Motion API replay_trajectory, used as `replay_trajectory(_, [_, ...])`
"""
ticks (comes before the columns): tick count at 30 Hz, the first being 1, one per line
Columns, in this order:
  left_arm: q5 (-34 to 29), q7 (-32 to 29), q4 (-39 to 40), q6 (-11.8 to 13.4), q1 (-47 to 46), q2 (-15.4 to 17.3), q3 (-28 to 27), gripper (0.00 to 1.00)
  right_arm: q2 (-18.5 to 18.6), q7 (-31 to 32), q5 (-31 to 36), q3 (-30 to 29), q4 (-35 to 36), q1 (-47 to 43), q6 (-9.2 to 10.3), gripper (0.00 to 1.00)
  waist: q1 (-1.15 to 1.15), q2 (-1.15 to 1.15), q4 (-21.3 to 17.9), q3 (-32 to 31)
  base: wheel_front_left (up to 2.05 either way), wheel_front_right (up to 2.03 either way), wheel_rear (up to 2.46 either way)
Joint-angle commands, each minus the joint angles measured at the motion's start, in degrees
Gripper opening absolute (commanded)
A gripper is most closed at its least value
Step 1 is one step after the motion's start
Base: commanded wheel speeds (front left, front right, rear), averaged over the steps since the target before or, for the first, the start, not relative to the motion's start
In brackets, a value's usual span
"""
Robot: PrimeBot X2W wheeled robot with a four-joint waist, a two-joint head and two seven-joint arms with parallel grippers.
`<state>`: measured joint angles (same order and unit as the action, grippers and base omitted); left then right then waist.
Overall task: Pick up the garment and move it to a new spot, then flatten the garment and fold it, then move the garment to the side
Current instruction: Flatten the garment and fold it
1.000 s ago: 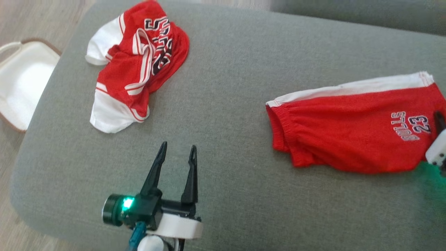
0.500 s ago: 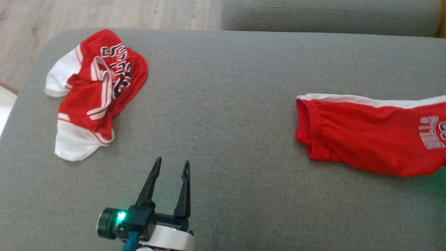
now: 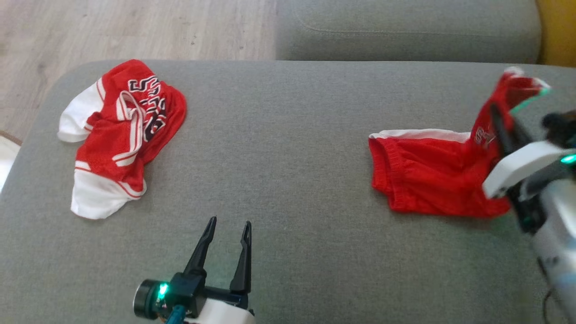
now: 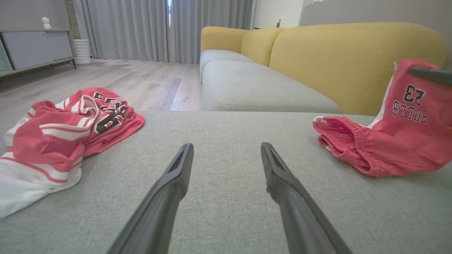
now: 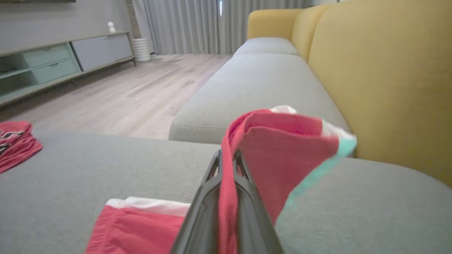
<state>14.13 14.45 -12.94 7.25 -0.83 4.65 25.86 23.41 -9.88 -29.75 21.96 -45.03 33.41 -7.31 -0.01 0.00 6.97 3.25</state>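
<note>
The garment, a pair of red shorts (image 3: 427, 180) with a white side stripe, lies on the grey sofa cushion (image 3: 288, 157) at the right. Its waistband end rests on the cushion. Its leg end, printed "BULLS 23", is lifted off the cushion. My right gripper (image 3: 494, 109) is shut on that raised end; the red cloth (image 5: 282, 148) drapes over the closed gripper (image 5: 226, 155). In the left wrist view the shorts (image 4: 388, 141) rise at the right. My left gripper (image 3: 229, 222) hovers open over bare cushion near the front, its fingers (image 4: 226, 146) holding nothing.
A crumpled red and white jersey (image 3: 121, 130) lies at the cushion's left end. A second grey cushion (image 3: 405, 31) sits behind, a yellow backrest (image 5: 388, 70) to the right, and wooden floor (image 3: 135, 27) beyond the left edge. A low cabinet (image 5: 53, 60) stands by the far wall.
The head camera has shifted. The right gripper has raised the printed leg end of the shorts, which lay flat before. The left gripper stays open in much the same place.
</note>
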Motion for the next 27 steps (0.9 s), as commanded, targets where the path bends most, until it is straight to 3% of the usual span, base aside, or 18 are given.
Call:
replay_trajectory(1, [-0.2,0.5,1.4,-0.3,-1.3,-0.5,-1.9,1.0,0.1,0.4,0.3,1.0,1.2,-1.0,-0.18,0.0,0.01,0.0,0.3,0.1,0.0,0.0,0.0])
replay_trajectory(16, [-0.8,0.5,1.2,-1.7,-1.7,-1.2,-3.1,1.0,-11.9,-4.4,-2.5,13.1,1.9,-2.3,-0.18,0.0,0.01,0.0,1.8,0.6,0.0,0.0,0.0])
replay_trajectory(17, [-0.8,0.5,1.1,-1.7,-1.6,-1.2,-3.3,1.0,-12.5,-4.4,-2.8,13.7,1.2,-2.4,-0.18,0.05,0.01,0.0,1.9,0.5,0.0,0.0,0.0])
replay_trajectory(18, [-0.7,0.5,1.0,-1.7,-1.5,-1.3,-3.4,1.0,-13.0,-4.5,-3.2,14.3,0.5,-2.4,-0.18,0.73,0.01,0.0,2.1,0.4,0.0,0.0,0.0])
replay_trajectory(19, [-0.7,0.5,0.9,-1.8,-1.4,-1.3,-3.4,1.0,-13.4,-4.6,-3.5,14.4,0.0,-2.4,-0.18,1.0,0.01,0.0,2.2,0.2,0.0,0.0,0.0])
replay_trajectory(24, [-0.7,0.5,1.0,-1.7,-1.0,-1.4,-3.7,1.0,-13.7,-5.0,-3.7,14.5,0.4,-2.7,-0.18,1.0,0.01,0.0,2.5,-0.6,0.0,0.0,0.0])
replay_trajectory(27, [-0.8,0.5,1.7,-1.2,-0.2,-1.5,-4.4,1.0,-12.2,-5.1,-0.7,9.4,6.2,-3.4,-0.18,1.0,0.01,0.0,2.0,-1.4,0.0,0.0,0.0])
